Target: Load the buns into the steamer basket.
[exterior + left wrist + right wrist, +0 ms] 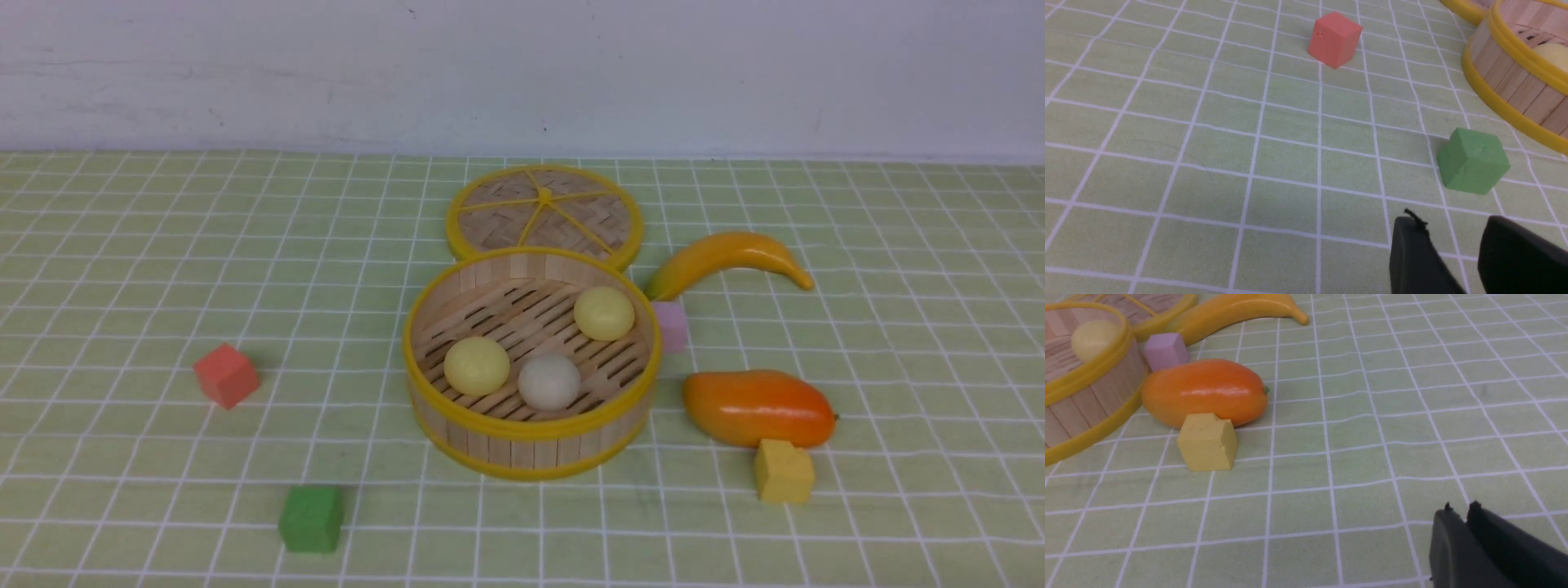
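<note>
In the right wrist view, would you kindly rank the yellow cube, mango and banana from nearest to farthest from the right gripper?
1. Yellow cube, in front of the mango.
2. Mango, beside the steamer basket.
3. Banana, farthest from the right gripper.

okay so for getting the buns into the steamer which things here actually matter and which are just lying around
Part of the job: three buns, two yellow and one white, already in the steamer basket.

Just lying about: lid, banana, mango, red cube, green cube, yellow cube, pink cube.
</note>
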